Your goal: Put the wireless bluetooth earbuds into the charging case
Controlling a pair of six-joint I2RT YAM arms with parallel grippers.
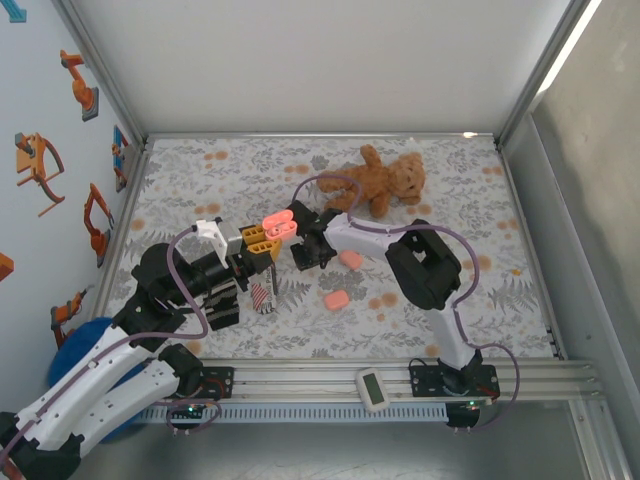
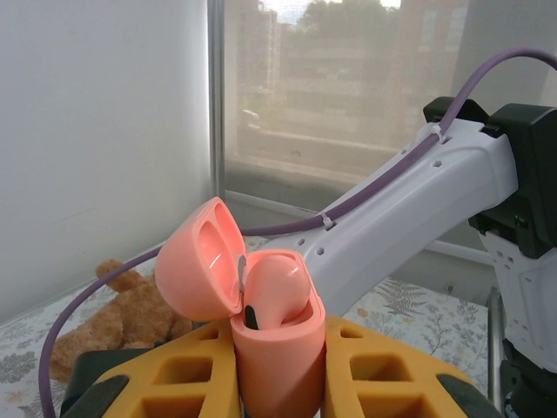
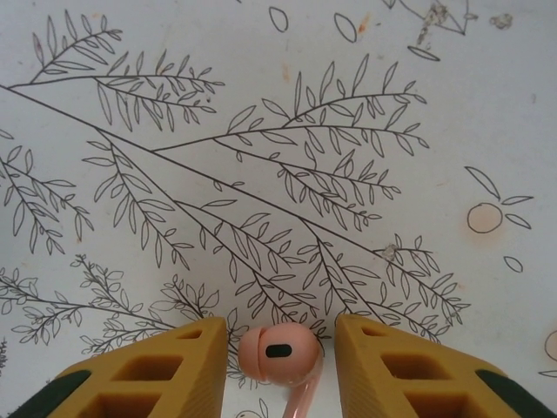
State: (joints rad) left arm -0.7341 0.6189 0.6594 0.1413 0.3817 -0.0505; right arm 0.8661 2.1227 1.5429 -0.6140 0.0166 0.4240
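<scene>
Between the yellow fingers [image 3: 165, 357] of my right pincer [image 3: 280, 338], low over the leaf-printed bench [image 3: 261, 131], lies one small salmon-pink rounded wireless earbud [image 3: 278, 351], its stem trailing toward me. The jaws stand narrow, with a sliver of gap on each side, so I judge it not yet pinched. My left pincer [image 2: 278, 357] is clamped on the salmon-pink hinged plastic charging case [image 2: 277, 370], held upright with its lid [image 2: 202, 261] swung open; another pink earbud [image 2: 278, 280] sits inside. The step in hand, I reckon, is picking up this second bud. Next calls for a firm pinch, a lift, then lining its stem with the free well.
</scene>
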